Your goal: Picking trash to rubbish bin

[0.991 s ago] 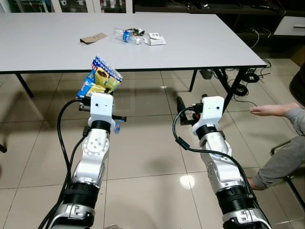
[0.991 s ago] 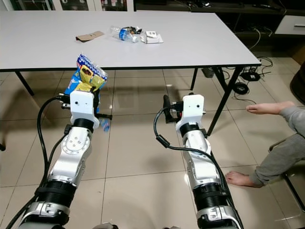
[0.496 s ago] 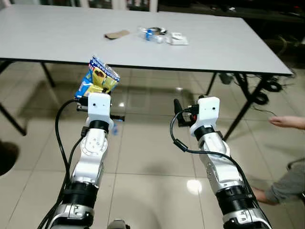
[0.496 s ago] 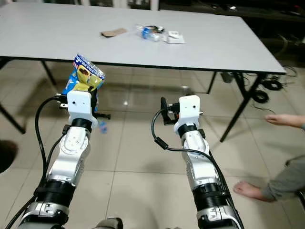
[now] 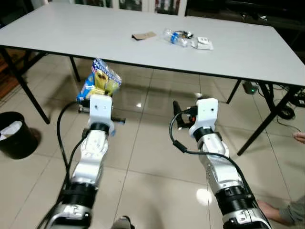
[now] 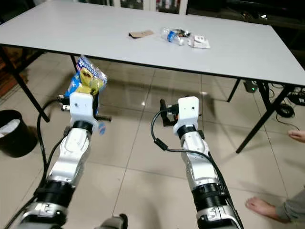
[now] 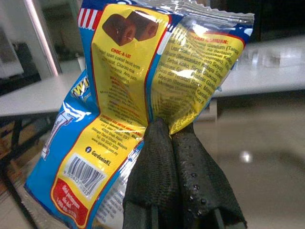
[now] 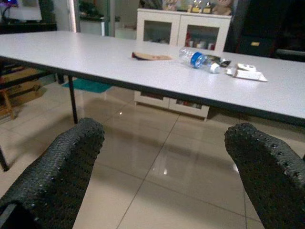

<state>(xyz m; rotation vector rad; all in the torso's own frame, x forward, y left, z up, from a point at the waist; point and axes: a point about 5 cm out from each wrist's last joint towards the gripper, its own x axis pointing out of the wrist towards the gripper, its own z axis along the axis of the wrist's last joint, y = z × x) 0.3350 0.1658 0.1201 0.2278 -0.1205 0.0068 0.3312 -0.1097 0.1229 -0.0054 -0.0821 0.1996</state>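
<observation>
My left tool [image 7: 174,143] pinches a glossy crinkled snack bag [image 5: 99,82]; right tool [image 8: 167,171] gapes empty. A round black bin [image 5: 16,135] holds white crumpled trash [image 5: 11,129].

Floor ahead: glossy beige tiled floor [image 5: 143,157] lies open between both arms and the table.
Table: long white table [image 5: 95,38] with black legs spans the way forward; passage under it between the legs.
Left side: round black rubbish bin [image 5: 16,136] stands on the tiles, open tiles between it and the left arm.
Right side: a person's bare foot [image 6: 261,208] rests on the tiles near the right arm.
</observation>
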